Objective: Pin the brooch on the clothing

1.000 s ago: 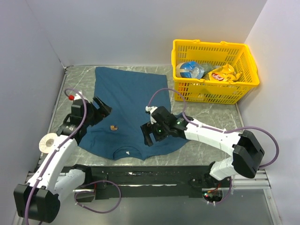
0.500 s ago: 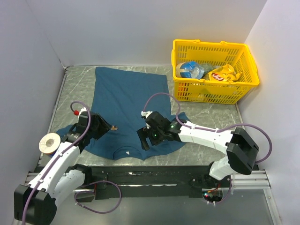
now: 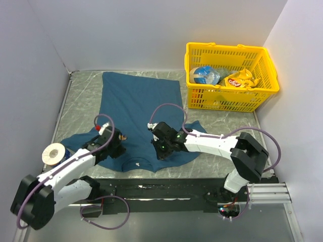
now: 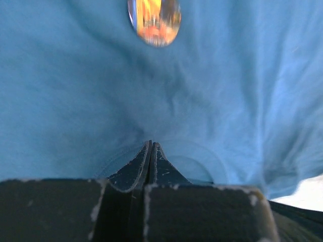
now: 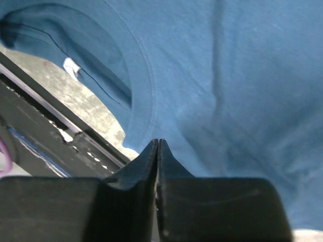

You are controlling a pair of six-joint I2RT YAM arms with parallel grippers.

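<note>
The clothing (image 3: 139,101), a teal-blue T-shirt, lies flat on the table with its collar towards me and a white neck label (image 5: 72,66). The brooch (image 3: 122,137) is a tiny orange-gold dot on the shirt's left chest. In the left wrist view the brooch (image 4: 154,20) sits just ahead of my left gripper (image 4: 151,143). That left gripper (image 3: 117,142) is shut, its tips empty above the cloth (image 4: 242,101). My right gripper (image 3: 160,146) is low on the shirt right of the collar. The right gripper (image 5: 158,141) is shut too, tips empty just above the cloth (image 5: 242,75) near the shoulder edge.
A yellow basket (image 3: 227,46) with packets stands at the back right. A roll of tape (image 3: 53,153) lies on the table left of the shirt. A black rail (image 3: 166,189) runs along the near edge, close behind both grippers.
Both grippers came down towards the shirt and closed from wide open. The left moved right up to the brooch; the right slid left towards the collar.
</note>
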